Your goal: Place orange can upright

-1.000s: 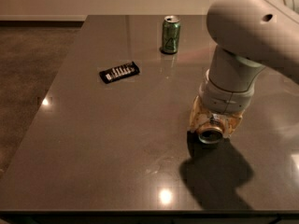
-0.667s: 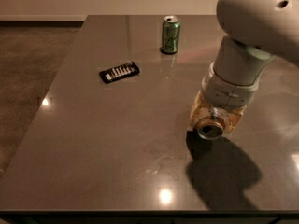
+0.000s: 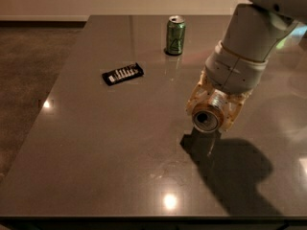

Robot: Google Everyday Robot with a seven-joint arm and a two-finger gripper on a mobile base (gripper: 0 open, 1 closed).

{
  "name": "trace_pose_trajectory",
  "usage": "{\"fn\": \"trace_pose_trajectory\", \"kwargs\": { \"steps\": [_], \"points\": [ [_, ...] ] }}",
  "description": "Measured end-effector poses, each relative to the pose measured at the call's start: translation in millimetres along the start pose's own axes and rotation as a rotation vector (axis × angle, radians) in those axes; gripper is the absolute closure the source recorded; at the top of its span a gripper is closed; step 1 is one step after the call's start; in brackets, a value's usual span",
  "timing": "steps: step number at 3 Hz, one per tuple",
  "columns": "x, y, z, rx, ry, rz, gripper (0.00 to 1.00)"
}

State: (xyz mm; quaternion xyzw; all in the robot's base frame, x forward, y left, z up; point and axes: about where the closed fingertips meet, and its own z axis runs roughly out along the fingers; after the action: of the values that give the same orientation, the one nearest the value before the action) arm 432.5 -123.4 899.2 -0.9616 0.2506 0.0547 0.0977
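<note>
My gripper (image 3: 211,113) hangs over the right middle of the dark table (image 3: 96,143), at the end of the white arm coming from the upper right. It is shut on the orange can (image 3: 207,119), which lies roughly horizontal between the pale fingers (image 3: 194,98) with its silver end facing the camera. The can is held a little above the table, with its shadow just below. Most of its orange body is hidden by the fingers and wrist.
A green can (image 3: 175,35) stands upright at the table's back centre. A flat black packet with white marks (image 3: 123,74) lies left of centre. The table's left edge drops to a carpeted floor (image 3: 29,61). A pale wall runs behind.
The arm has risen and shifted slightly right, lifting the can off the table; the can still lies on its side in the gripper.
</note>
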Motion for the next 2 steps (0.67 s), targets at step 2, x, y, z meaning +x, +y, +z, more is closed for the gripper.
{"fn": "trace_pose_trajectory", "kwargs": {
  "steps": [2],
  "points": [
    [-17,-43,-33,0.133,-0.213,0.324,1.0]
  ]
}}
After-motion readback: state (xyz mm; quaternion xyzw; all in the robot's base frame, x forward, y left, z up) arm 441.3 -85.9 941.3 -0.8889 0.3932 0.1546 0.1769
